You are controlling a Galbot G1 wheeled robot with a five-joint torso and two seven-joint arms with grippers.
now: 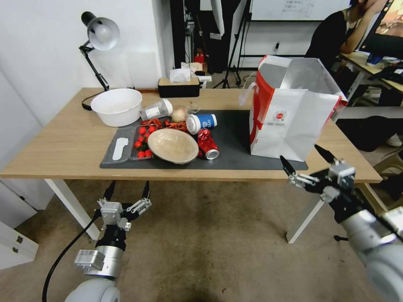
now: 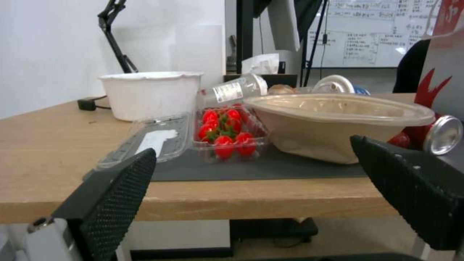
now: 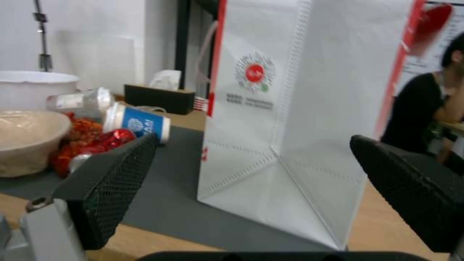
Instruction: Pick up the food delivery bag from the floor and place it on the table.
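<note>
Nearest my head camera, at five o'clock, is the right gripper (image 1: 306, 161), its fingers spread wide and holding nothing, poised just off the table's (image 1: 71, 142) front edge. Dead ahead of it, at about twelve o'clock from the pincer, the food delivery bag (image 1: 289, 113) stands upright on the table, its base mostly on the dark grey mat (image 1: 235, 138) at the right end, its mouth open and showing the silver lining. From the right wrist I see its white face and round red logo between the parted fingers (image 3: 108, 181). At seven o'clock my left gripper (image 1: 128, 188) hangs below the table edge above the floor (image 1: 210, 243), also released and empty. On the mat, at nine o'clock from the bag, lie a beige bowl (image 1: 173, 145) and a red can (image 1: 208, 144).
</note>
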